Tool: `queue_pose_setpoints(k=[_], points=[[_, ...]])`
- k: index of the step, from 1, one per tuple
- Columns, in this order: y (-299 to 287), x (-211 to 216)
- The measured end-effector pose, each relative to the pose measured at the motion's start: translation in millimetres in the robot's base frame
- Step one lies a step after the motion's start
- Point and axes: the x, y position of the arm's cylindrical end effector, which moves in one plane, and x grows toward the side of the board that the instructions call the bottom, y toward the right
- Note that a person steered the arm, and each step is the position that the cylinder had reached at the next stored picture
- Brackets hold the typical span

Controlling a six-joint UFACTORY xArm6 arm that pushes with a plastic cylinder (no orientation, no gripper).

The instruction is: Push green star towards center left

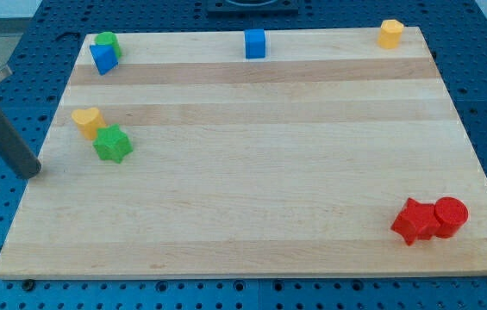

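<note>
The green star [112, 144] lies on the wooden board [252, 172] near its left edge, about mid-height. A yellow heart [87, 120] touches it at its upper left. My tip [30, 173] is at the board's left edge, to the left of and slightly below the green star, apart from it. The dark rod rises up and to the left out of view.
A blue block [102, 58] and a green cylinder [108, 42] sit together at the top left corner. A blue cube [255, 43] is at top middle. A yellow block [390, 33] is at top right. A red star [415, 221] and red cylinder [450, 216] touch at bottom right.
</note>
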Motion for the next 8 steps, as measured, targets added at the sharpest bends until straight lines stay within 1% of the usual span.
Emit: queue_pose_setpoints(k=[1, 2, 3, 4, 5, 6, 7, 8], points=[[9, -42], [46, -64], [139, -64], [220, -71], [256, -59], [230, -18], [168, -15], [119, -15]])
